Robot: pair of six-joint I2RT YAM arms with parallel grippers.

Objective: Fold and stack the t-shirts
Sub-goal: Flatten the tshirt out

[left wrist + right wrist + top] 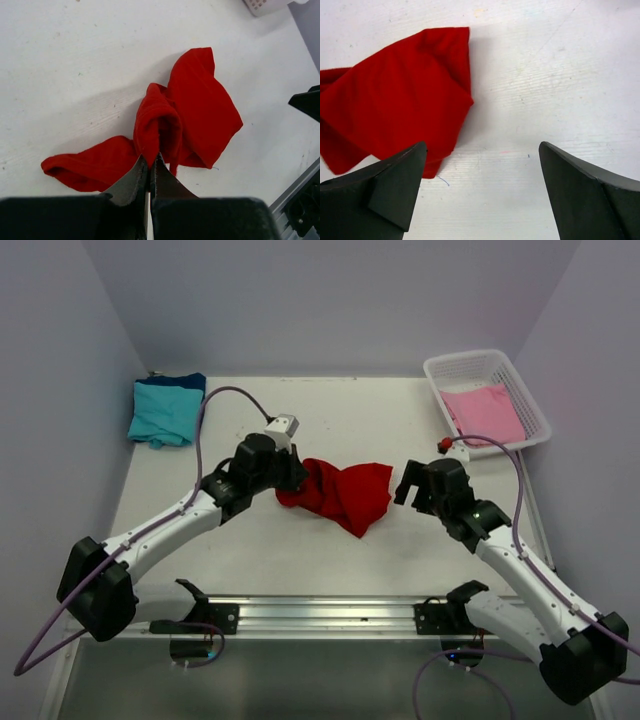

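A crumpled red t-shirt (345,493) lies at the middle of the table. My left gripper (290,478) is shut on a raised fold at its left side; in the left wrist view the jaws (150,161) pinch the red cloth (200,110). My right gripper (408,483) is open and empty just right of the shirt; in the right wrist view its fingertips (482,150) straddle bare table beside the red shirt's edge (400,105). A folded teal t-shirt (165,410) lies on a dark blue one (190,381) at the back left. A pink t-shirt (487,412) lies in the basket.
A white lattice basket (470,364) stands at the back right corner. A metal rail (320,615) runs along the near edge between the arm bases. Walls enclose the table on the left, back and right.
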